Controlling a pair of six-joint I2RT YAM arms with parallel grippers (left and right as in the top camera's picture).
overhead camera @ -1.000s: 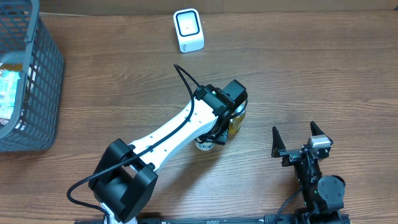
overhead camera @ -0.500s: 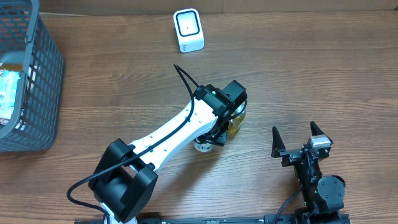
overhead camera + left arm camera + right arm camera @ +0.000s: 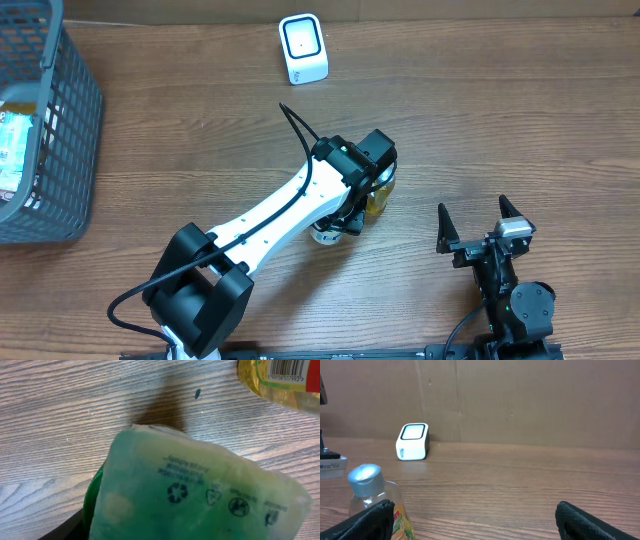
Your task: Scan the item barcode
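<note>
Left gripper (image 3: 368, 188) sits mid-table. Its jaws are part-closed around a translucent green container (image 3: 200, 495), which fills the left wrist view. We read recycling marks on the side facing that camera.

Just beside it, a yellow bottle (image 3: 381, 196) with a silver cap stands upright on the table (image 3: 520, 100). Its barcode shows in the left wrist view.

White scanner (image 3: 302, 48) stands near the far edge, well apart from both containers.

Right gripper (image 3: 472, 208) rests at the near right, jaws spread wide, holding nothing.

Grey basket (image 3: 70, 120) sits at far left; we cannot identify its contents.
</note>
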